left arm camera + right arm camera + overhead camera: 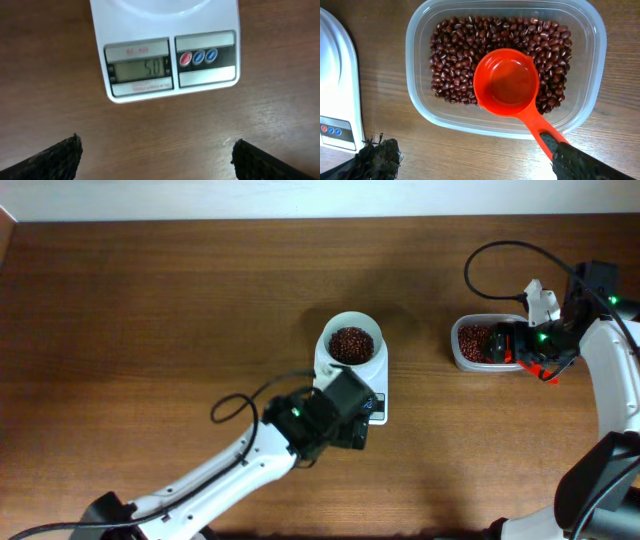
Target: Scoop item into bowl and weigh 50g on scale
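The white bowl [336, 326] stands on the white scale [379, 376] and holds a heap of red-brown beans [351, 343]. In the left wrist view the scale [165, 20] has a display [142, 69] that reads about 50. My left gripper [157, 156] is open and empty, just in front of the scale; it also shows in the overhead view [352, 420]. My right gripper [470, 160] is open at the near side of the clear tub [420, 107] of beans [455, 55]. An empty orange scoop [506, 82] lies on those beans, its handle below my right finger.
The clear tub [461, 352] sits right of the scale, with my right gripper [517, 345] beside it. A corner of the scale [337, 85] shows at the left of the right wrist view. A black cable [480, 255] loops above the tub. Bare wooden table lies elsewhere.
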